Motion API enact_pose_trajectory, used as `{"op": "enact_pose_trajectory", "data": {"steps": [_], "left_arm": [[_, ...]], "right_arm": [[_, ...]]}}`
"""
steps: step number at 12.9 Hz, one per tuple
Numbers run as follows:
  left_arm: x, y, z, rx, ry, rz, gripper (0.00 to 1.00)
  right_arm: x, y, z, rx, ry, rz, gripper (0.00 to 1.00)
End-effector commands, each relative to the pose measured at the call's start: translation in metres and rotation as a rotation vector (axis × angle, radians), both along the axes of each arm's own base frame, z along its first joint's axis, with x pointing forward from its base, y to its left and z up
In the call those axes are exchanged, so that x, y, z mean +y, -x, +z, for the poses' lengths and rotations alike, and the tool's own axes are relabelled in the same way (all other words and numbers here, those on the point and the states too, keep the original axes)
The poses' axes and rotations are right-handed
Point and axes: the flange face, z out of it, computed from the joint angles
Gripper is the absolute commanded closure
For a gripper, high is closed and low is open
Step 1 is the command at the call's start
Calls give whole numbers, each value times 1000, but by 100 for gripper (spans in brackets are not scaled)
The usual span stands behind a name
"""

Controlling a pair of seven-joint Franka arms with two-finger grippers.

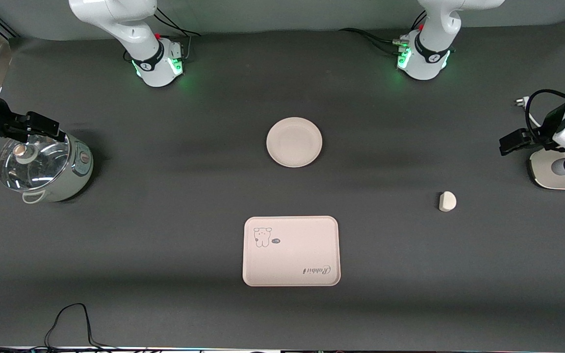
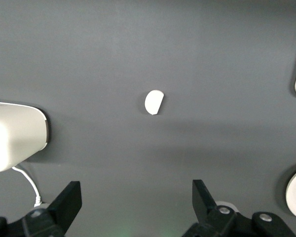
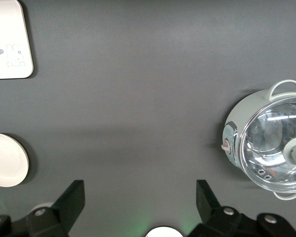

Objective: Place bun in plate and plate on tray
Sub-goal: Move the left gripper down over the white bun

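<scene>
White bun [image 1: 447,201], cream plate [image 1: 294,142], pink-cream rabbit-printed tray [image 1: 291,251], dark grey table [image 1: 165,235].

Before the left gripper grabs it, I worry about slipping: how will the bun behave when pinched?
The bun looks small and light. Its rounded side may slip or roll; its flat cut side should steady it. It is probably soft, so pinch gently.

Matt dark cloth-like table cover [image 1: 174,206]; plate [image 1: 294,142] and tray [image 1: 291,251] matt, perhaps plastic; pot [image 1: 47,169] under a glossy glass lid [image 3: 276,143].

Robot lab: 2 bench-mounted arm bases [image 1: 159,66] on dark-cloth table [image 1: 165,220], loose cables.
</scene>
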Motion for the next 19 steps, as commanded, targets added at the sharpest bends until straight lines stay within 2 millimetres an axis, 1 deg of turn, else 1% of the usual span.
{"op": "enact_pose_trajectory", "data": {"steps": [1,3,4,6,10,11,15,17,19], "left_arm": [[6,-18,-58,69,17,-39,0],[7,-23,-111,16,14,-43,0],[14,-23,-132,-10,17,-32,0],[8,-32,-171,17,12,-45,0],[7,-45,-233,31,8,-87,0],[11,-45,-247,16,9,-88,0],[5,-44,-303,-10,4,-102,1],[5,-36,-325,-45,3,-106,0],[5,-34,-345,-48,2,-108,0]], "right_arm": [[0,1,-1,-6,9,15,0],[1,0,-4,-1,9,17,0],[1,0,-3,-6,10,17,0],[1,-2,-5,-6,10,17,0],[1,-2,-8,-1,10,17,0],[1,-2,-10,2,10,16,0],[1,-2,-13,-1,10,16,0],[1,-2,-13,-1,10,16,0],[1,-2,-14,0,10,16,0]]}}
